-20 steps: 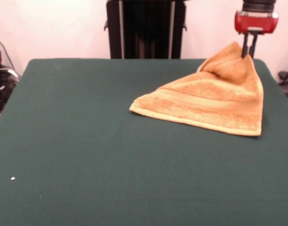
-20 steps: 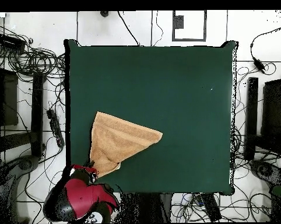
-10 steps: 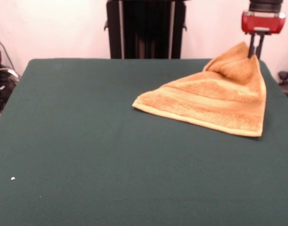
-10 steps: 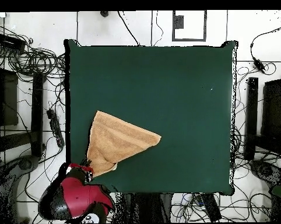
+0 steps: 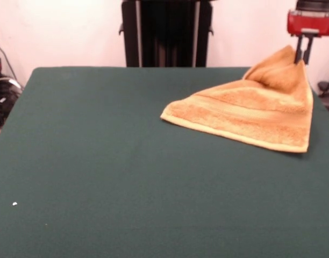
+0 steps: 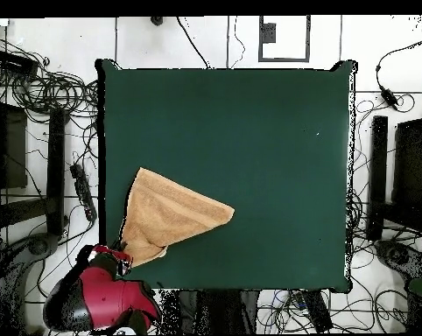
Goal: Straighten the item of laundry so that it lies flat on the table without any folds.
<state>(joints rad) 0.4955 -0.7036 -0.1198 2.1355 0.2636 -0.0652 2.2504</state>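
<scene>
- A plain white wall (image 5: pixel 68 32) closes off the back of the front view.
- A pale floor (image 6: pixel 197 39) surrounds the scene in the overhead view.
- Black cables (image 6: pixel 48 87) lie tangled across the floor on both sides.
- Dark stands (image 6: pixel 376 175) rise among the cables.
- A dark-framed rectangle (image 6: pixel 284 39) lies on the floor.

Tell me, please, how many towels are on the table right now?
1. A single tan towel lies on the green table near one corner, one tip lifted by the gripper. Nothing else looks hidden beneath it.
</scene>
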